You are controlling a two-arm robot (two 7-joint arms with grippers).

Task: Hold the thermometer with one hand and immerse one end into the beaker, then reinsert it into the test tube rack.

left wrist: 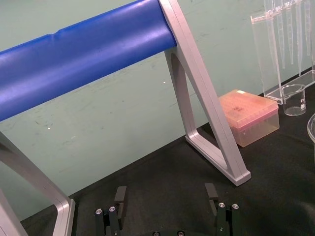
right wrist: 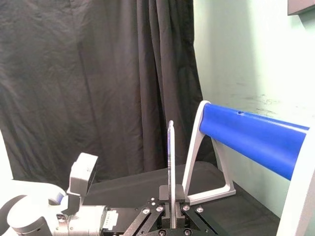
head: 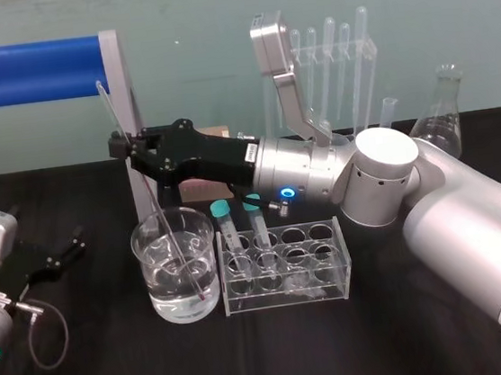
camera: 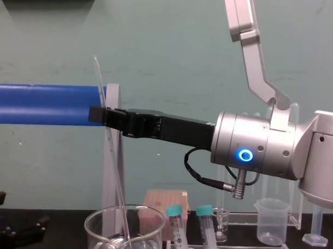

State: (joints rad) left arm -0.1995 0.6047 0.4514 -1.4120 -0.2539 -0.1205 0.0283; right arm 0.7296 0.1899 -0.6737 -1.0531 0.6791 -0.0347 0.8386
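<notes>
Pinching thermometer [head: 159, 207] upper shaft, right gripper [head: 125, 148] above beaker [head: 146, 263]; tip immersed.

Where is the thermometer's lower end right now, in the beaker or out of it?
In. Held by the right gripper, the thermometer slants down into the beaker, tip near the bottom.

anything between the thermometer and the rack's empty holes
Yes: the right gripper holds the thermometer with its tip inside the beaker, so its wall, then two teal-capped tubes in the test tube rack's nearest holes, stand between.
</notes>
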